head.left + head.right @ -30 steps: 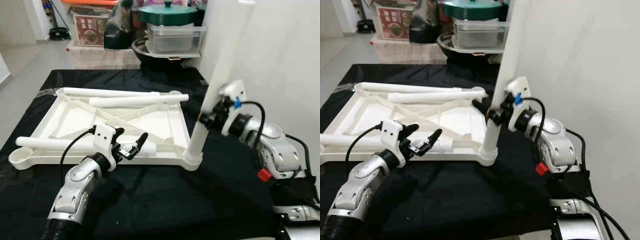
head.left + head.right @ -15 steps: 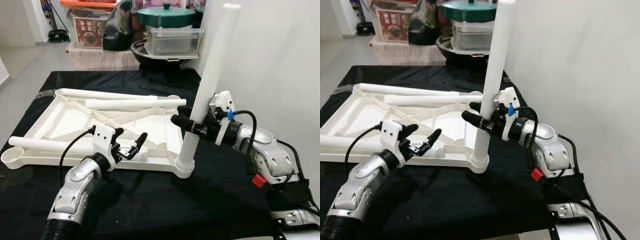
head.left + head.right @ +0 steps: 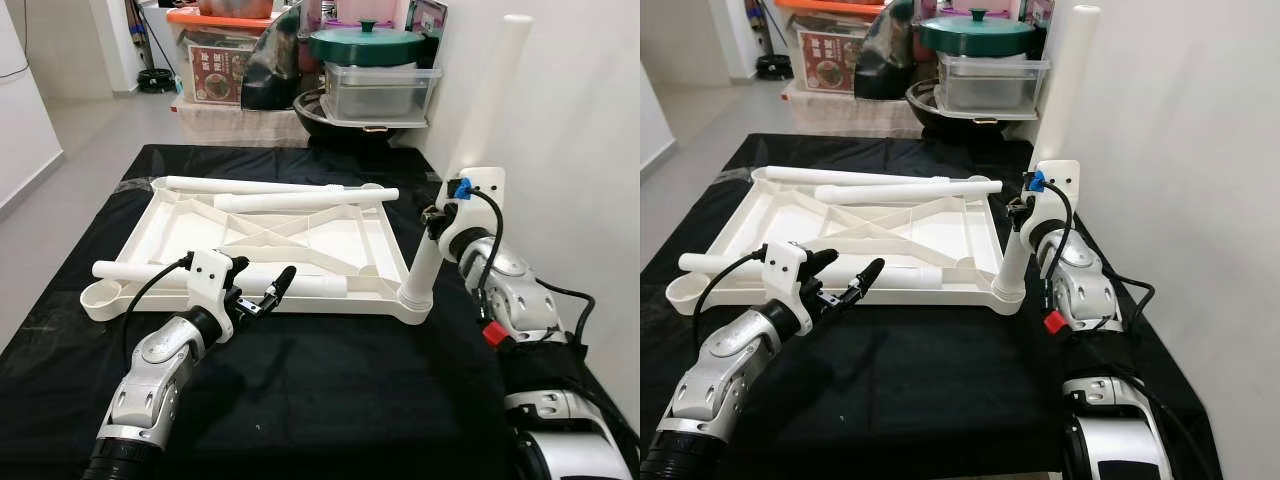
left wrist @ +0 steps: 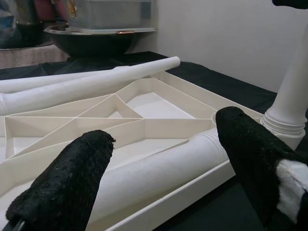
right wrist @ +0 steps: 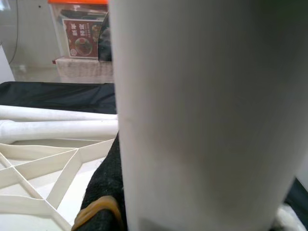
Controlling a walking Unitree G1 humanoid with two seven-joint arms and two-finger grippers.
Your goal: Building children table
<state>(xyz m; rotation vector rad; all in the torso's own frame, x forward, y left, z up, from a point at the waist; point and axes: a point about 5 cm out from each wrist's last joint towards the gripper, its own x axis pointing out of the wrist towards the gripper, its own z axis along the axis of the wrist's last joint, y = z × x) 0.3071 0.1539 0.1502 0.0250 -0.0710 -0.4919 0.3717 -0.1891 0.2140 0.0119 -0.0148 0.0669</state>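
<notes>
Since a moment ago my right gripper [image 3: 437, 222] has turned around the leg [image 3: 470, 160] it clamps on the upturned tabletop [image 3: 300, 232]. One leg stands socketed at the near right corner; three legs lie loose. My left gripper [image 3: 262, 290] hovers open over one.

Before us the upturned white plastic tabletop [image 3: 300, 235] lies on the black-draped work surface [image 3: 330, 390]. Two loose white tube legs [image 3: 300, 193] rest along its far edge, a third white leg [image 3: 215, 277] along its near edge. At its near right corner we see an upright white leg [image 3: 470, 150]. Behind the surface stand a lidded green pot [image 3: 366, 43] on a clear box [image 3: 378, 95].
</notes>
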